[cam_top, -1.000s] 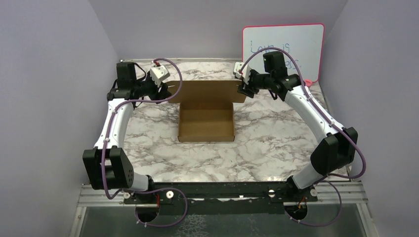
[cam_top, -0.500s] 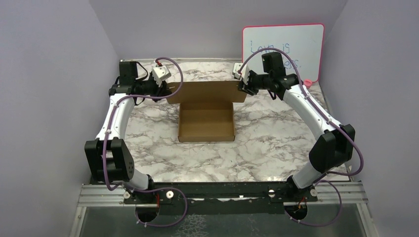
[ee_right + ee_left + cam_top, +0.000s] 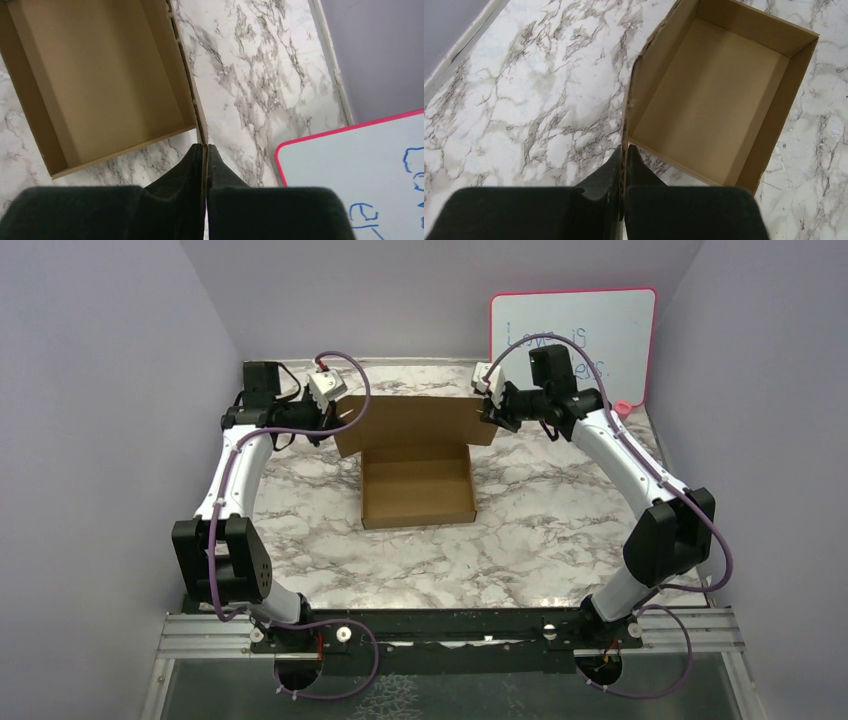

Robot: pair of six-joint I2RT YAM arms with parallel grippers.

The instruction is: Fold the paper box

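A pink-framed whiteboard stands at the marble table's far-right corner.

we see a left arm and a right arm of white links and boxy black joint housings, both bolted to a black base bar dotted with pale screws. a purple cable loops below that bar and runs up each arm. farthest from the bar, white wrist blocks sit behind the left gripper and right gripper, whose fingers are matte black wedges.
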